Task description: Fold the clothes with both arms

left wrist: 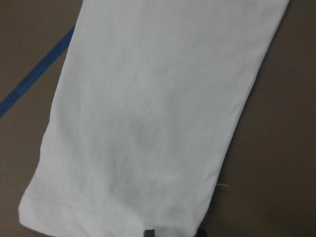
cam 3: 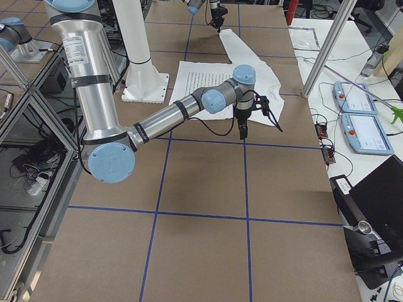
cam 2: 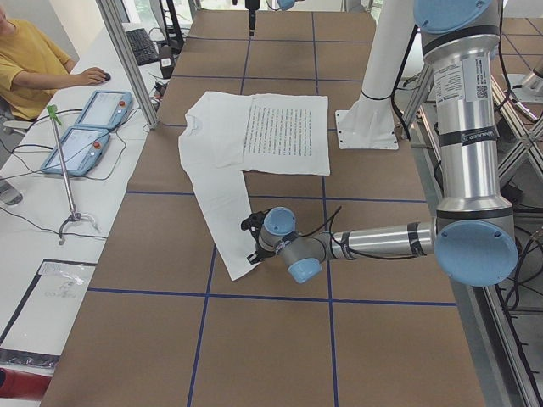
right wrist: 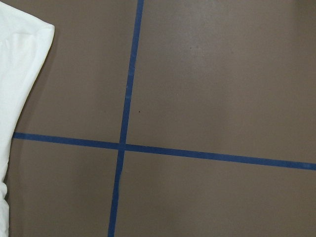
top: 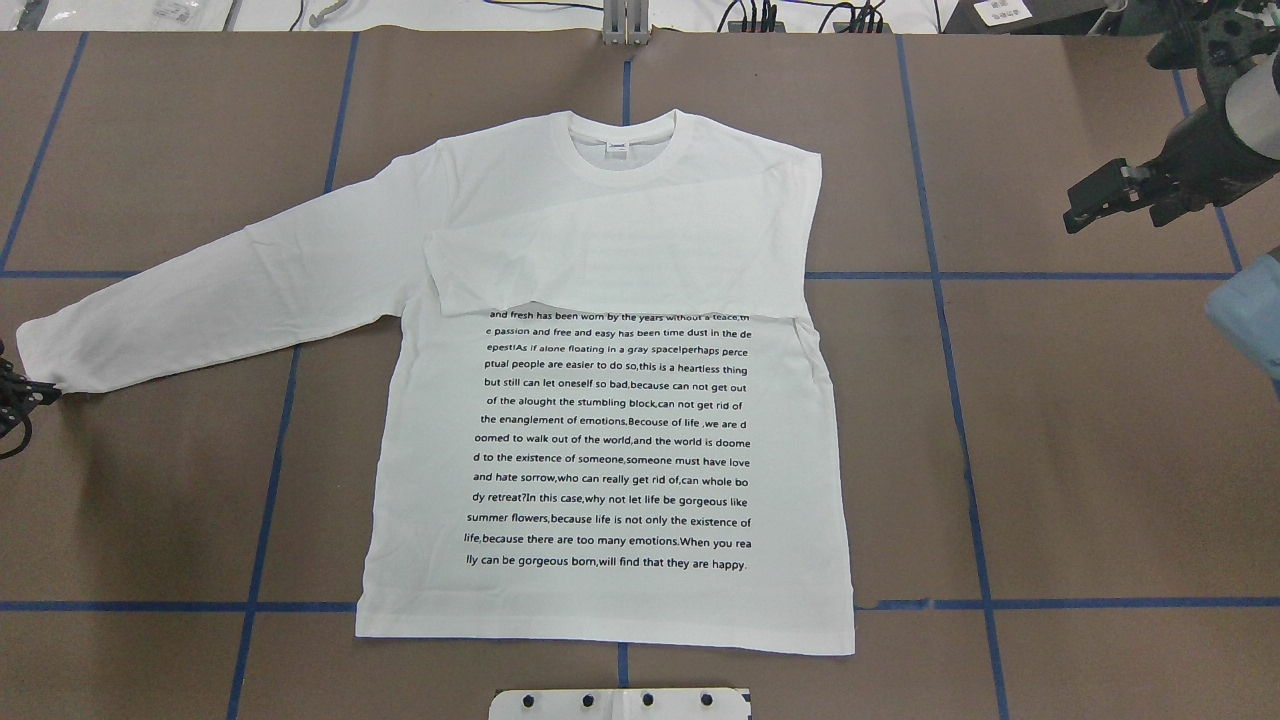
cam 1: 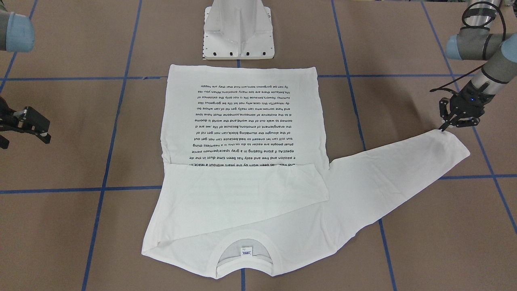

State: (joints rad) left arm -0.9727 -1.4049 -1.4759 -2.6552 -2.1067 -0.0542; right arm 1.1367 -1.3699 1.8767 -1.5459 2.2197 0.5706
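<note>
Firstly, at the far left of the overhead view, the left gripper (top: 12, 402) is low at the table (top: 1100, 450), and its fingertips touch the corner of the cuff (top: 45, 365). Its wrist camera shows only two dark finger ends at the edge of the cuff, but the jaws are closed on the cloth.

From this cuff the outstretched sleeve (top: 220, 290) runs diagonally, up and to the right, to the shoulder of the white T-shirt (top: 610, 600). The T-shirt lies flat in the middle of the table with the printed side up. Its collar (top: 622, 122) with a small tag (top: 617, 148) is on the side far from the robot, and its hem is near the white pedestal base (top: 620, 703). The other sleeve (top: 600, 260) is folded across the chest and covers the top line of the black text block (top: 610, 440).

Further right, past a blue tape line (top: 940, 350), the right gripper (top: 1112, 200) hangs above the bare table, well apart from the T-shirt. Its jaws are spread wide and hold nothing; its wrist camera sees mostly brown table and tape, with only an edge of the white cloth.
</note>
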